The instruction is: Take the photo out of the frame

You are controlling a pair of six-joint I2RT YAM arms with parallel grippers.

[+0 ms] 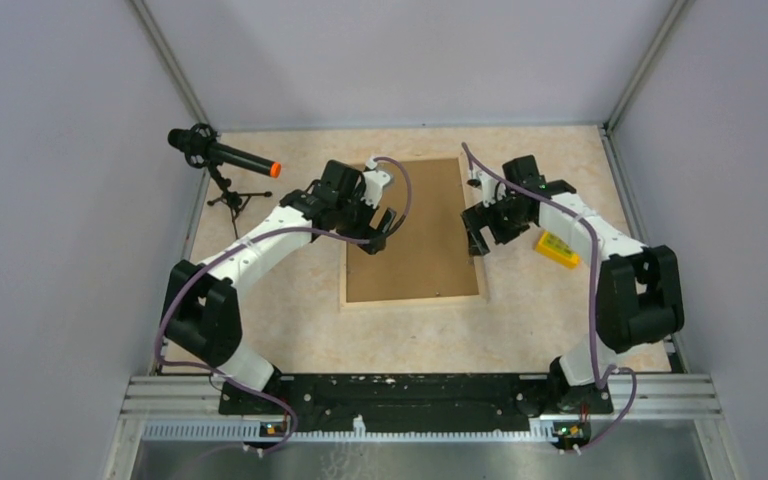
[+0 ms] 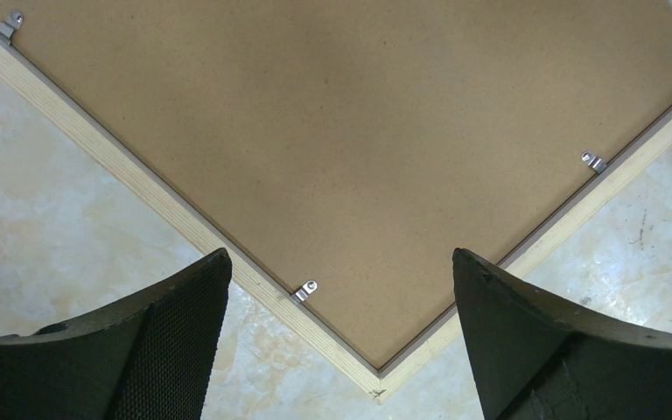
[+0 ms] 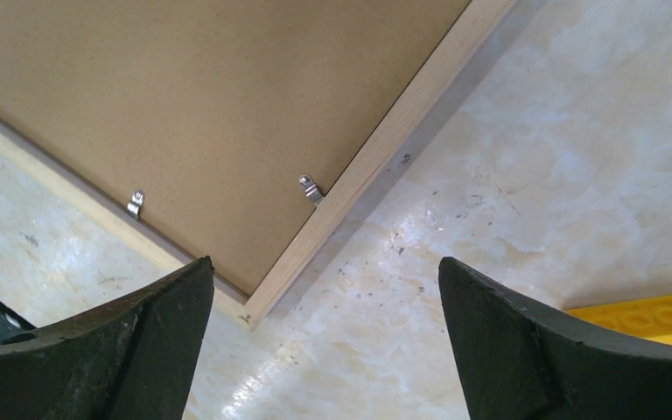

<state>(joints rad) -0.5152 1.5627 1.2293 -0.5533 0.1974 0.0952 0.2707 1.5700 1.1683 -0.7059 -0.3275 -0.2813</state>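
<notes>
The left claw (image 1: 378, 234) is released and holds nothing. Its 2 black fingers (image 2: 171, 337) are spread wide over a corner of the large rectangular picture frame (image 2: 359, 114), which lies face down with its plain brown board reverse and pale wood edges upward. The right claw (image 1: 480, 232) is likewise released and empty, its fingers (image 3: 525, 341) parted above another corner of the frame, partly over the bare counter. From the top camera the left claw hangs over the frame's left long edge and the right claw hangs at its right long edge, so the frame lies between them in the middle of the pale marbled beige counter (image 1: 290, 330). Whether either claw touches the wood cannot be told. Small silver metal clips sit along the inner rim of the frame against the board: 3 show in the left wrist view, the nearest (image 2: 304, 291) just between the fingers, and 2 in the right wrist view, 1 of them (image 3: 311, 189) beside the right-hand edge. The photo is hidden beneath the brown board and cannot be seen. A small yellow studded block (image 1: 557, 249) lies on the counter just right of the right claw, apart from the frame. A black microphone with an orange tip (image 1: 222, 155) stands on a small tripod at the far left corner.
</notes>
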